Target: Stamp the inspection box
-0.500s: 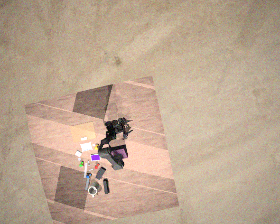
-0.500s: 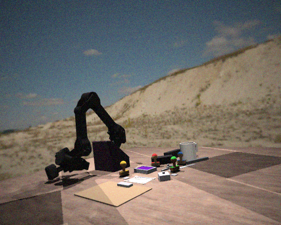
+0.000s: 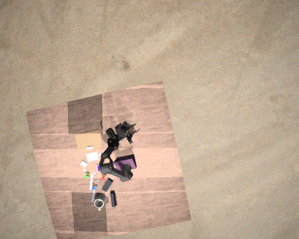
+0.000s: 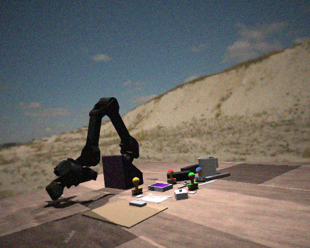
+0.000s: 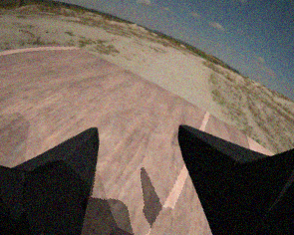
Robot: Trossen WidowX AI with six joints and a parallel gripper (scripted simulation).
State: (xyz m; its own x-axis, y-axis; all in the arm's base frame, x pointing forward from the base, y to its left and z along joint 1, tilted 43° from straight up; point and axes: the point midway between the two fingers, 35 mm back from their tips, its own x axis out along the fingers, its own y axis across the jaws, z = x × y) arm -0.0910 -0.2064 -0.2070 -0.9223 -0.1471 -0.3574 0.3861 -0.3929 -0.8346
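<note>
End effector (image 3: 134, 128) (image 4: 53, 190) (image 5: 139, 133): about half open, nothing between the fingertips, above the surface (image 3: 149, 113) (image 4: 243, 213) (image 5: 115, 100).
Stamps: red (image 3: 103, 177) (image 4: 171, 175), green (image 3: 86, 175) (image 4: 192, 181), blue (image 3: 94, 187) (image 4: 199, 174) and yellow (image 4: 136, 185), upright; PASS marking unreadable.
Ink pad (image 3: 98, 168) (image 4: 159, 186): near card (image 3: 92, 156) (image 4: 154, 198).

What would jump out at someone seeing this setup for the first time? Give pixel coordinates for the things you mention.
Probably the black robot arm (image 3: 113, 173) (image 4: 107, 105), bent high above the bench in the side view. Next, the bright purple ink pad (image 3: 98, 168) (image 4: 159, 185), close to the white card (image 3: 92, 156) (image 4: 154, 197). Then the stamps' coloured knobs: yellow (image 4: 135, 180) beside the pad, and red (image 4: 170, 172), green (image 4: 191, 175) and blue (image 4: 198, 169) towards the grey mug (image 3: 95, 206) (image 4: 206, 166).
</note>
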